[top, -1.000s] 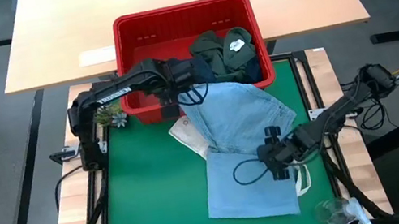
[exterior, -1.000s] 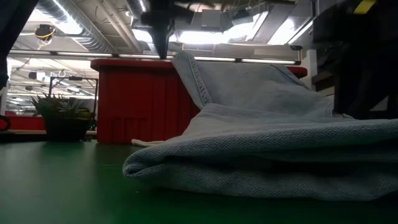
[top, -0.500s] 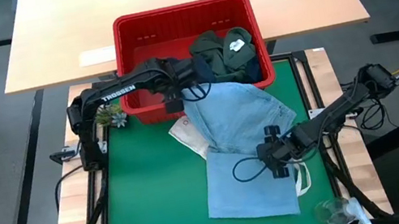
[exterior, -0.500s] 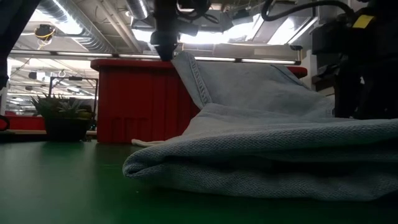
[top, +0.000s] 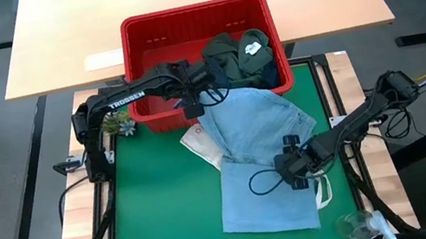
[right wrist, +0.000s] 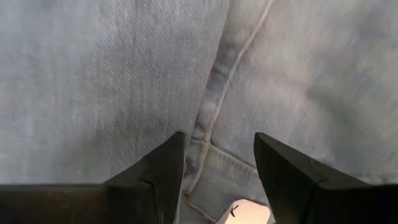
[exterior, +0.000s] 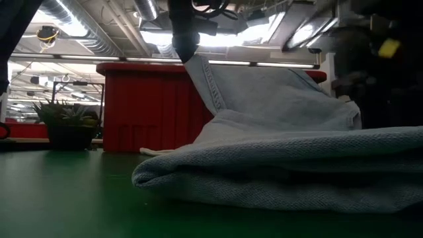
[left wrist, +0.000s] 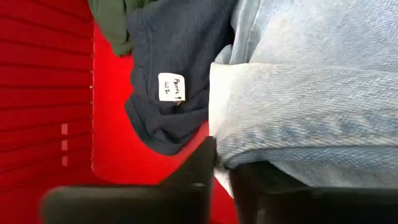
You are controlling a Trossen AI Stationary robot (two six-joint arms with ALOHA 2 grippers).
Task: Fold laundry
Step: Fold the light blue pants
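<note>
Table: green mat (top: 158,208) with a light wood table (top: 66,31) beyond it.
Basket: red basket (top: 179,29) at the mat's far edge, olive garment (top: 227,51) and navy garment (left wrist: 168,56) heaped in its right part.
Denim: light blue denim garment (top: 259,155) spread over the mat, far corner lifted at the basket's front wall.
Left gripper (top: 193,105): fingers pinched on that denim corner.
Right gripper (right wrist: 214,168): fingers spread, over the denim's middle.
</note>
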